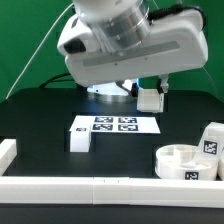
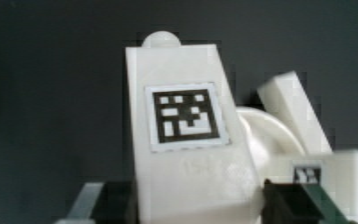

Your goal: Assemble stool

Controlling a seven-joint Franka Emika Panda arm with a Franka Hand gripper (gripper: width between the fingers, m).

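- Between the fingers (image 2: 307,200) is a tagged stool leg (image 2: 185,120), pinched by its sides, tag facing the wrist camera, probably so it stays trackable.
- Seat (image 1: 185,162) sits on the table (image 1: 40,120) at the exterior view's right, likely the leg's destination.

Black tabletop (image 1: 40,125) carrying the flat white marker board (image 1: 115,125), a short white blocky plastic leg (image 1: 80,140) at its corner, a round white dish-like plastic seat (image 1: 190,162) beside a second leg (image 1: 212,140), and long white border rails (image 1: 100,186).
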